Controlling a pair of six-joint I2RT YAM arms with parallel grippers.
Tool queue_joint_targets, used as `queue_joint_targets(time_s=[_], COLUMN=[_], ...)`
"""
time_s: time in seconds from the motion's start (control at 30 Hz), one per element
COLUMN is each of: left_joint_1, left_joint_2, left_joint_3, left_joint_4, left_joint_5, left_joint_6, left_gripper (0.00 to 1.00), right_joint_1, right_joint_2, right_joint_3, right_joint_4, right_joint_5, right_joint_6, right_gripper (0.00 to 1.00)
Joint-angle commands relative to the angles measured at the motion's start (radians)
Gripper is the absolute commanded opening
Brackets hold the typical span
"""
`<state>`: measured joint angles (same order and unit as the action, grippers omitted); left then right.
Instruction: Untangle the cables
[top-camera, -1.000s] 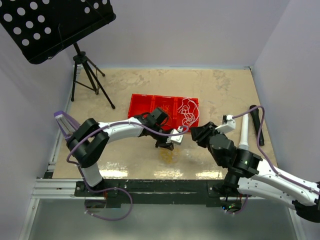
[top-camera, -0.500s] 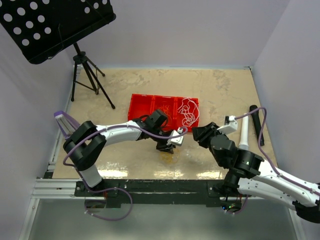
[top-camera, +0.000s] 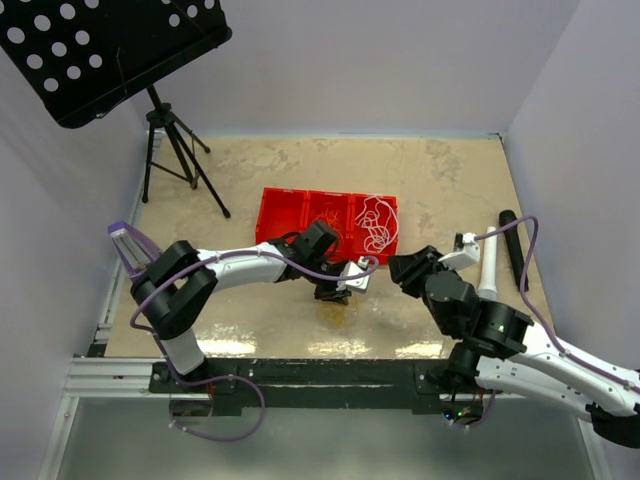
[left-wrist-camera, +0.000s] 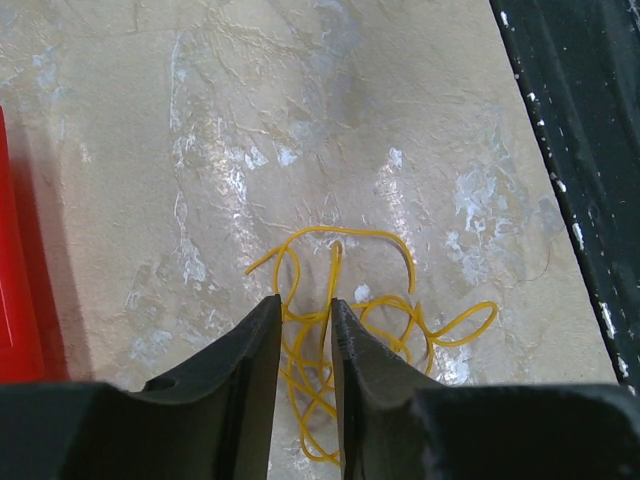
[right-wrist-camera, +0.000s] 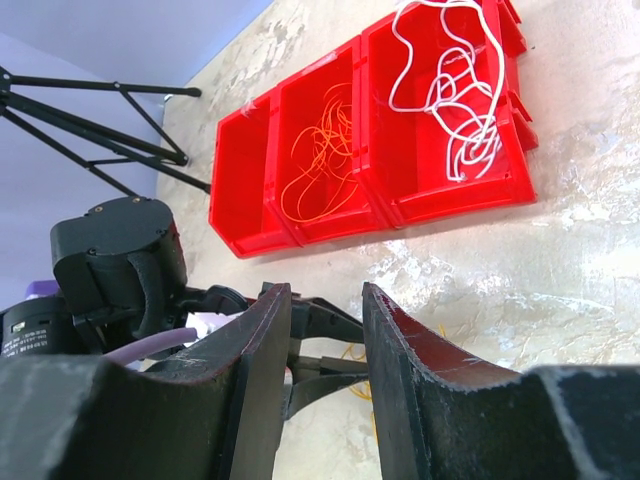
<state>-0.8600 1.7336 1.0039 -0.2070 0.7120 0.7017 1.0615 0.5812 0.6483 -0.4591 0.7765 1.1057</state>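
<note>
Left gripper (left-wrist-camera: 303, 303) is right down at the table (top-camera: 450, 180) now, near the front edge, fingers (left-wrist-camera: 240, 370) straddling a loose heap of yellow cable (left-wrist-camera: 385, 303). The jaws are drawn in to a narrow slot, not quite together, and a couple of yellow strands run straight through that slot. Whether the pads are pinching anything, I cannot tell from here; the gap is wider than the cable. The rest of the heap spills out to the right of the fingers in open loops, flat on the table.

Over to the right gripper (right-wrist-camera: 325, 295): it hangs just beside the left one, on its right, pointed back at it (you can see the left arm's wrist through the gap). Its jaws stand a moderate way apart and there is nothing between them.

Behind both of them sits the red bin (top-camera: 275, 215), three compartments in a row. The white cable (right-wrist-camera: 450, 100) lies coiled in the right-hand compartment, one loop riding up over the far rim. The orange cable (right-wrist-camera: 318, 165) lies as a thin tangle in the middle compartment. The yellow heap is outside the bin altogether, on the bare table in front of it and near its middle.

Off in the far left corner stands a black music stand (top-camera: 100, 50) on its tripod, well apart from the action
</note>
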Motion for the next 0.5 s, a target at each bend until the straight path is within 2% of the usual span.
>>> queue_joint_targets(time_s=[0.0,0.1,0.2,0.47], left_joint_1=[-0.002,-0.002,-0.002,-0.001], left_joint_2=[-0.019,-0.011,-0.009,-0.092], left_joint_3=[-0.007,-0.008,-0.007,0.074], left_joint_4=[0.009,0.024,0.032,-0.051], left_joint_5=[-0.006,-0.008,-0.003,-0.022], left_joint_6=[0.033,0.033,0.035,-0.02], left_gripper=[0.27,0.18,0.01,0.0], right_joint_1=[0.003,0.003,0.003,0.003], right_joint_2=[-0.011,-0.011,-0.007,0.009], right_joint_3=[0.042,0.045,0.048,0.05], right_joint_4=[-0.003,-0.007,-0.009,0.013], right_joint_5=[0.05,0.053,0.056,0.052], right_joint_6=[0.023,0.022,0.022,0.003], right_gripper=[0.39,0.39,0.39,0.39])
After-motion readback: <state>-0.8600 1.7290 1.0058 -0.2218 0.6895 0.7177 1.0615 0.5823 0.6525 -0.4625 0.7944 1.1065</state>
